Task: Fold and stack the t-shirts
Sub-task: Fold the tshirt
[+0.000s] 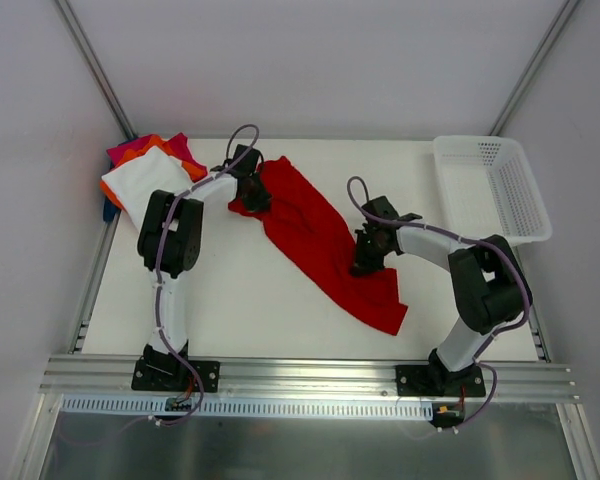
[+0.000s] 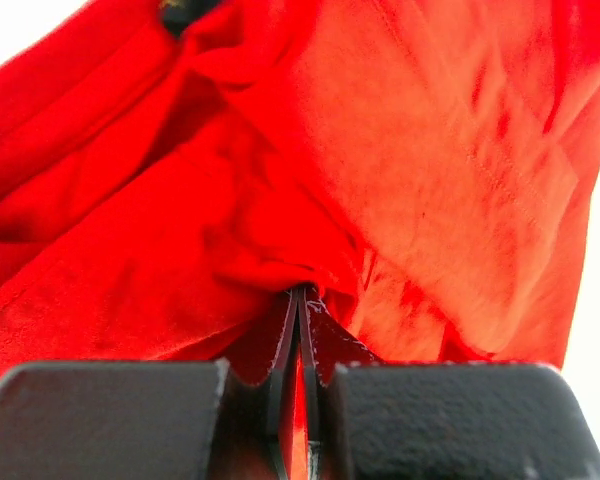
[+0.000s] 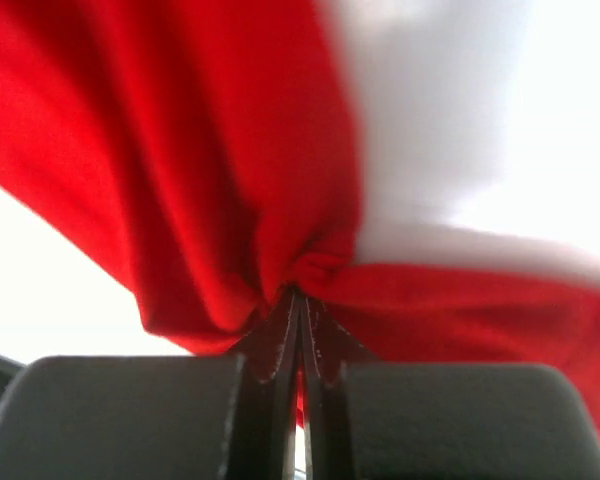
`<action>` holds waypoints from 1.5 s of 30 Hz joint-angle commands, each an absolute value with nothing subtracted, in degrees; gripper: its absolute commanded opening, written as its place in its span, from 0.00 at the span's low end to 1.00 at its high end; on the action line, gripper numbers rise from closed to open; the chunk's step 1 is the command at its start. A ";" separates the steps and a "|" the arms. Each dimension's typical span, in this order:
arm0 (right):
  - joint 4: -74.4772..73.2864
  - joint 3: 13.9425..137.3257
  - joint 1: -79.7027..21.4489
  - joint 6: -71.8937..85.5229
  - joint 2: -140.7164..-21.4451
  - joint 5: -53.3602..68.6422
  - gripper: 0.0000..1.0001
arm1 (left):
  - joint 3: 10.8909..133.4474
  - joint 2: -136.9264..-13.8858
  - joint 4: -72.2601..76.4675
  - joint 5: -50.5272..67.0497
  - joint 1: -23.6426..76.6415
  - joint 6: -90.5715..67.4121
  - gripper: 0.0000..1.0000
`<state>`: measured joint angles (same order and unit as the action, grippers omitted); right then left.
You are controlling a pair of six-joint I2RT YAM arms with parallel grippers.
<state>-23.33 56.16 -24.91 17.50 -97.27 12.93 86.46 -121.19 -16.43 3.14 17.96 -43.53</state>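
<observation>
Here, on the near side of the red t-shirt (image 1: pixel 325 245), both arm bases sit on the metal rail (image 1: pixel 310 372) at the table's (image 1: pixel 240 300) front edge. The shirt lies bunched in a long diagonal strip. Its near end points toward the right arm's base and its far end reaches up and to the left.

A little beyond the shirt's near end, the right gripper (image 1: pixel 366 262) is down on the cloth's right-hand edge. Its wrist view shows its fingers (image 3: pixel 275 345) clenched together, with a puckered fold of red cloth pinched at the tips.

Farther along, at the shirt's far left end, the left gripper (image 1: pixel 252 195) is on the cloth too. Its fingers (image 2: pixel 283 340) are likewise pressed tight on a gathered ridge of the red fabric, which fills nearly all of that wrist view.

Beyond and to the left of the shirt, well apart from it, a folded stack lies at the table's far left corner. A white t-shirt (image 1: pixel 145 180) is on top, with edges of orange (image 1: pixel 152 141), magenta (image 1: pixel 183 146) and blue (image 1: pixel 110 212) ones showing beneath. To the right of the shirt, also well apart, a white mesh basket (image 1: pixel 515 200) stands at the far right corner.
</observation>
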 commanded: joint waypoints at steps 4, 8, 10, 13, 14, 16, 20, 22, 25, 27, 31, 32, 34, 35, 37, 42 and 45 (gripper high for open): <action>-23.03 58.27 -33.38 21.79 -96.68 14.06 0.00 | 110.80 -137.86 -20.03 20.44 17.14 -36.39 0.00; -23.20 59.94 -37.61 23.11 -98.43 13.27 0.00 | 128.52 -146.41 -20.83 28.54 15.30 -34.72 0.00; -22.50 60.90 -40.76 23.90 -99.22 13.01 0.00 | 134.71 -151.31 -20.83 30.58 14.86 -34.11 0.00; -22.94 63.89 -44.64 24.87 -101.68 12.22 0.01 | 144.39 -156.07 -20.22 34.01 13.98 -34.28 0.04; -23.29 64.77 -45.34 24.79 -102.39 11.87 0.00 | 145.54 -156.27 -19.00 34.27 13.80 -34.19 0.07; -24.17 66.26 -46.49 25.05 -103.70 10.46 0.00 | 144.59 -154.87 -16.36 34.63 13.54 -33.58 0.22; -24.43 66.27 -46.67 24.70 -103.71 9.32 0.01 | 138.97 -150.39 -10.47 36.47 12.57 -33.14 0.95; -25.13 66.18 -46.67 24.43 -103.27 8.44 0.00 | 138.17 -147.06 -9.67 36.21 11.96 -32.61 0.99; -25.84 66.18 -47.02 24.26 -102.75 6.95 0.01 | 136.06 -140.91 -9.67 35.25 11.43 -31.55 0.99; -27.15 66.36 -47.37 23.82 -101.87 4.76 0.02 | 132.55 -134.34 -9.67 34.54 10.64 -31.11 0.99; -29.88 66.09 -47.46 23.03 -98.97 0.45 0.33 | 119.48 -118.20 -10.10 28.86 10.02 -30.41 0.99; -31.10 66.18 -47.46 23.03 -96.96 -1.47 0.61 | 110.57 -113.86 -10.02 27.61 10.02 -29.98 0.99; -32.25 66.09 -47.46 22.85 -95.02 -5.00 0.85 | 96.07 -101.47 -9.93 24.01 10.54 -29.53 0.99; -33.39 66.01 -47.55 22.68 -94.14 -5.88 0.99 | 91.63 -97.42 -9.93 20.25 10.89 -29.53 0.99; -34.01 65.83 -47.46 22.33 -91.68 -7.64 1.00 | 79.62 -86.61 -10.11 17.41 11.95 -29.97 0.99; -34.72 62.68 -47.64 22.41 -85.10 -8.35 0.99 | 62.07 -66.32 -11.59 13.10 15.28 -32.69 0.99; -34.37 59.86 -47.90 23.55 -82.19 -8.53 0.99 | 53.46 -59.09 -14.23 14.66 17.31 -35.41 0.99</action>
